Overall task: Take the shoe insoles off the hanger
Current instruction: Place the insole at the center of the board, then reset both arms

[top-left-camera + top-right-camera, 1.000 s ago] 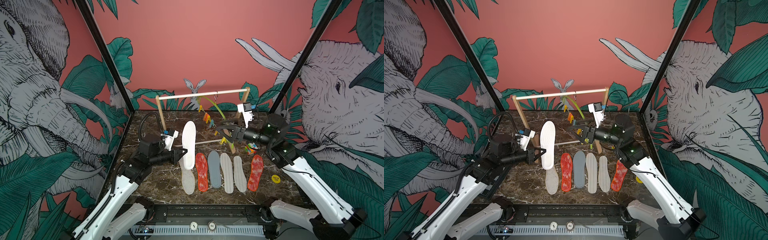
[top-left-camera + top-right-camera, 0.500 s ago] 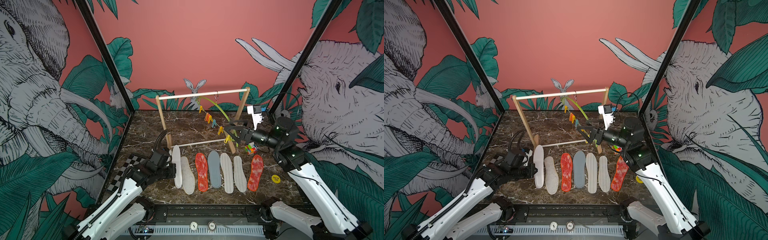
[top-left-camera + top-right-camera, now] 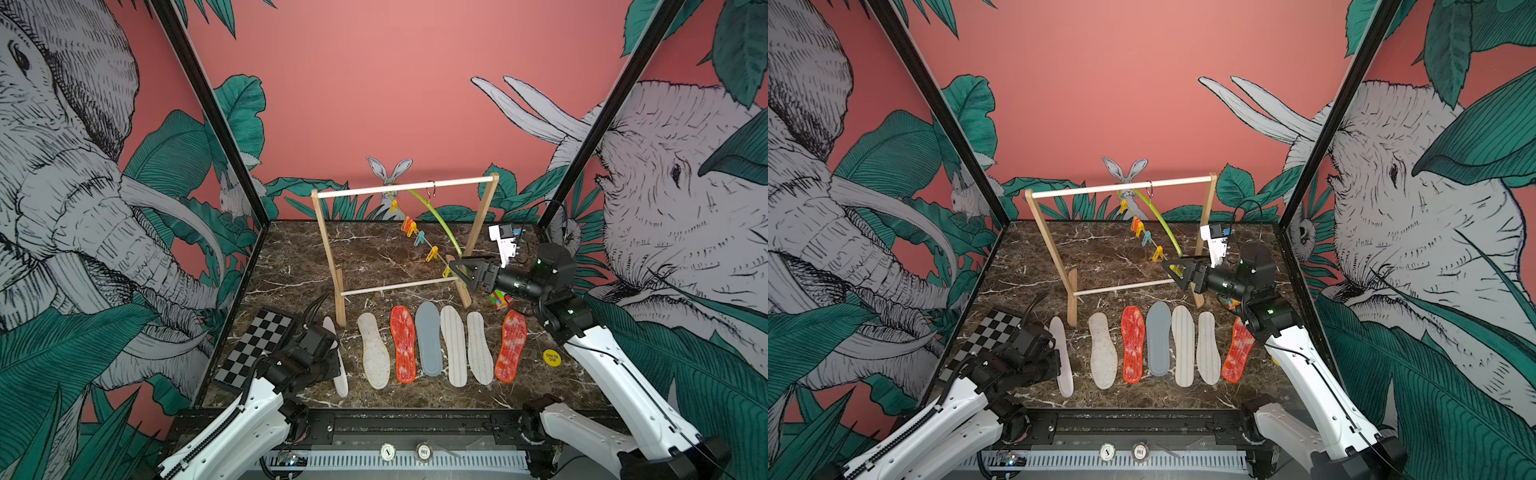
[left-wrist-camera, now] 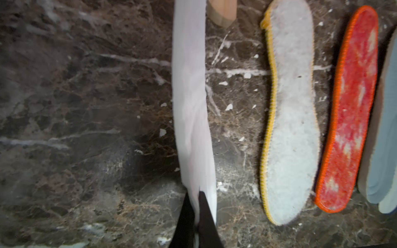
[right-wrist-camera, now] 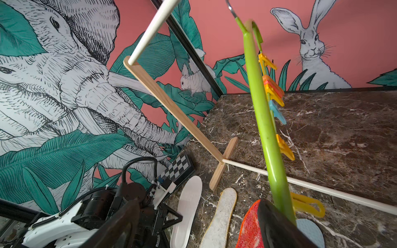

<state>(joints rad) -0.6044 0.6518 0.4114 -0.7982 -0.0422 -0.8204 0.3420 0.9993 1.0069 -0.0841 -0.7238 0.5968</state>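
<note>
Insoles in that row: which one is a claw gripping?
The plain white insole at the row's end beside the chequered board: the left claw is shut on it, while no claw touches the rest.

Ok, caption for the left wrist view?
Left gripper shut on flat white insole, beside fuzzy cream insole and red-orange mottled insole.

ROOM: bare marble table [image 3: 291, 257] lies open left of the rack [image 3: 327, 249] and behind it | LANE: I've a clear strip between my white insole [image 4: 191, 96] and the cream insole [image 4: 292, 107] | BLOCKS: rack foot just beside the white insole's far tip; chequered board [image 3: 257, 345] along the left edge; hanger [image 5: 262, 120] slants through the rack's opening
</note>
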